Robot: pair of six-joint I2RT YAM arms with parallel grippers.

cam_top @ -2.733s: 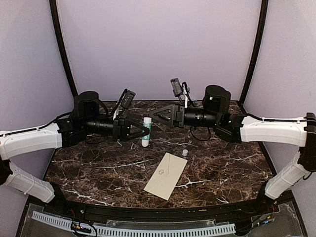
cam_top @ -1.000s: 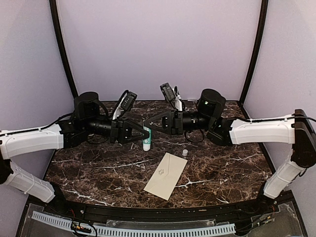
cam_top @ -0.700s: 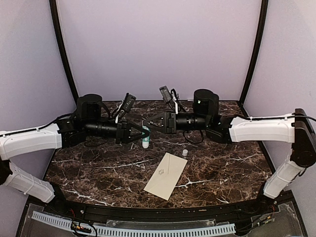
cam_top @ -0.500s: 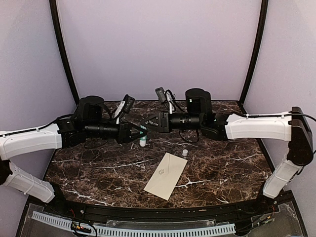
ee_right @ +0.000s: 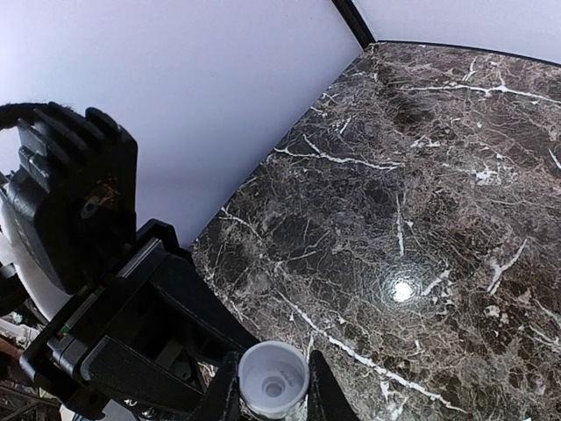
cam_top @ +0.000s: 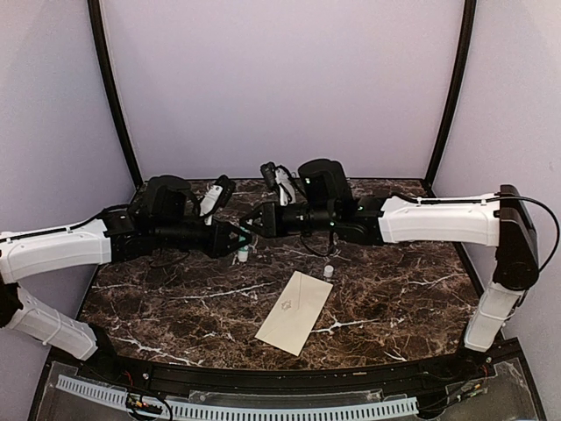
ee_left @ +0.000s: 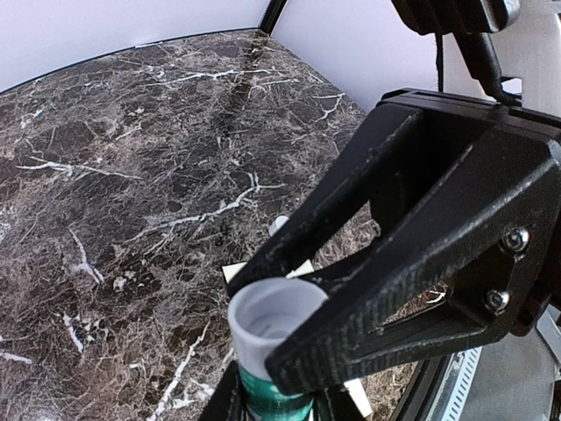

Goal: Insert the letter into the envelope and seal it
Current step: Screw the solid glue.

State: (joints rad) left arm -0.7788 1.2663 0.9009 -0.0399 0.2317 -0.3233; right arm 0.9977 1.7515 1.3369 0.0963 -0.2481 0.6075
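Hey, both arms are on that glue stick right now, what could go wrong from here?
One: the left gripper and right gripper both pinch the uncapped glue stick above the table; an uneven pull or twist could drop it. Two: the small white cap lies loose near the envelope, where a low arm could knock it away.

Held in the left pincer point(ee_left: 279, 410), the glue tube point(ee_left: 273, 390) is cut off by the lower edge. Beyond it, the right pincer point(ee_left: 263, 317) hides most of the envelope point(ee_left: 230, 273), whose emblem point(cam_top: 286, 305) is too small to read.
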